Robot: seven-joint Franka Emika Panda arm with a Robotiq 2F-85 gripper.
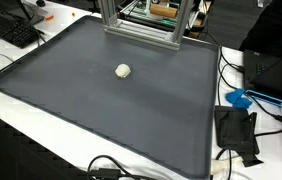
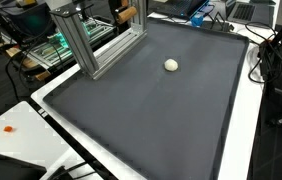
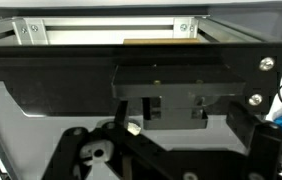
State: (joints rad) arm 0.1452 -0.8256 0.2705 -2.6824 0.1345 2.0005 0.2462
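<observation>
A small white ball [image 1: 124, 71] lies alone on a large dark grey mat [image 1: 71, 110]; it also shows in the other exterior view [image 2: 171, 65]. The arm and gripper show in neither exterior view. In the wrist view, the gripper [image 3: 196, 150] shows only as dark linkages along the bottom edge. They are spread wide apart with nothing between them. The camera faces a dark frame structure [image 3: 161, 90] close ahead, under an aluminium bar [image 3: 101, 30]. The ball cannot be made out for certain there.
An aluminium profile frame [image 1: 141, 25] stands at the mat's back edge and is also seen in an exterior view [image 2: 86, 45]. A keyboard [image 1: 11, 28], cables, a blue object [image 1: 239, 99] and a black device [image 1: 236, 130] lie on the white table around the mat.
</observation>
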